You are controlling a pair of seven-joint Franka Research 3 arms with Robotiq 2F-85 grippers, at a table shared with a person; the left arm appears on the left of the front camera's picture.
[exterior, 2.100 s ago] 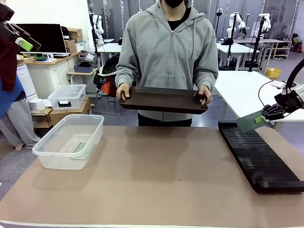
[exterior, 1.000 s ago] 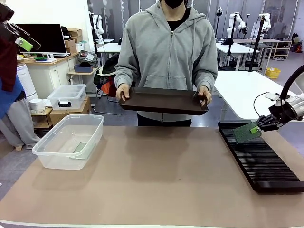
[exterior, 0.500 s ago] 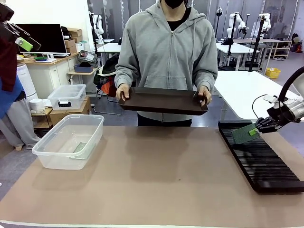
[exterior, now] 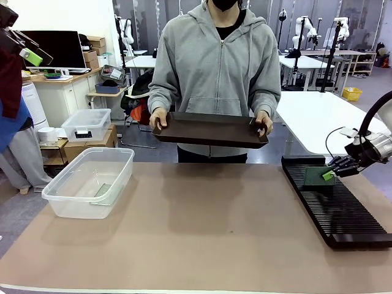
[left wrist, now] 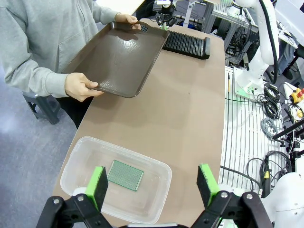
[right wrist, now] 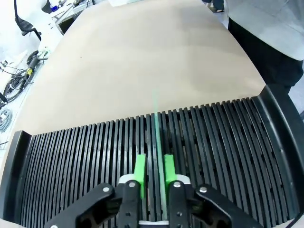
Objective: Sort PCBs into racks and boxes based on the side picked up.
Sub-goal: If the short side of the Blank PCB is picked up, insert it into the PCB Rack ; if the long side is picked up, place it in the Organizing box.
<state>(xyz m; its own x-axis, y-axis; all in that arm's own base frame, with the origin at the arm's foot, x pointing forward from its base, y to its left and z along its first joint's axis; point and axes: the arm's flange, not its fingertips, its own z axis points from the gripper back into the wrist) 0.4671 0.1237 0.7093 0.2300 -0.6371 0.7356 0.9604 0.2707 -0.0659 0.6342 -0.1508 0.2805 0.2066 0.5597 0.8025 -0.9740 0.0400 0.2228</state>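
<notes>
A green PCB point(exterior: 317, 177) stands on edge in a slot near the far end of the long black rack point(exterior: 340, 214). In the right wrist view this PCB point(right wrist: 156, 118) is a thin green line between the pads of my right gripper point(right wrist: 155, 169). The pads are slightly parted, with a gap on one side, so the gripper is open around the board. A second PCB point(left wrist: 125, 175) lies flat in the clear box point(left wrist: 118, 148). My left gripper point(left wrist: 153, 184) hangs wide open high above the box and holds nothing.
A person at the far side holds a dark brown tray point(exterior: 211, 130) with both hands above the table's far edge. The clear box point(exterior: 61, 202) sits at the left and the rack point(right wrist: 71, 166) at the right. Bare brown table lies between them.
My right gripper came down and set the PCB from a tilted hold into a rack slot, then its jaws parted. The left arm, the person and the tray stayed still.
</notes>
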